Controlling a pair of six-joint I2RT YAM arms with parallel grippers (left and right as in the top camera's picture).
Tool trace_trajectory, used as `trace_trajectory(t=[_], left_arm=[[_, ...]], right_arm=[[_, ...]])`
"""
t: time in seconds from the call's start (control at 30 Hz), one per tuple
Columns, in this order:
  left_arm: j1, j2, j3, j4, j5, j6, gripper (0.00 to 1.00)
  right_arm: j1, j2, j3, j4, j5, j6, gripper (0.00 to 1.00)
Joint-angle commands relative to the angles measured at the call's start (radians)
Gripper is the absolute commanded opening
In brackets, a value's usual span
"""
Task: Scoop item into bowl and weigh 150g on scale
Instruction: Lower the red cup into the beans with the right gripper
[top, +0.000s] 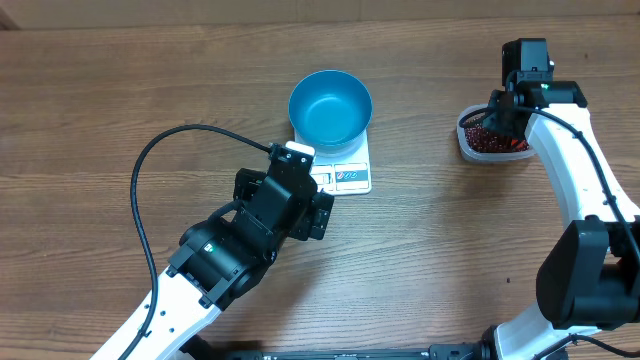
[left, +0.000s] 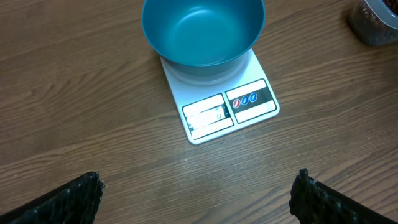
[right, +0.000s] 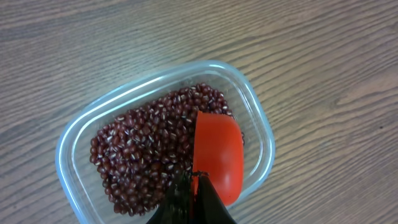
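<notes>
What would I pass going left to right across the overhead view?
black cable → blue bowl → clear tub of beans

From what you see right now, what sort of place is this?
Probably a robot lab bench, not a kitchen: robot arms at a wooden table, a kitchen scale carrying a blue bowl, a tub of beans with a red scoop.

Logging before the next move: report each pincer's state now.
Left pincer: open, holding nothing.
Right pincer: shut on the red scoop.
</notes>
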Motion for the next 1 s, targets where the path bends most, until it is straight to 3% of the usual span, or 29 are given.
trace_trajectory(t=[0.0,0.97], left_arm=[[0.011,0.009,-0.005,0.003,-0.004,0.008,0.99],[0.011,0.009,-0.005,0.003,-0.004,0.008,0.99]], right_arm=[[-0.004,0.003,-0.008,0.011,-0.006,0.002,0.04],[-0.004,0.003,-0.081,0.098,-0.028,-0.002,0.04]])
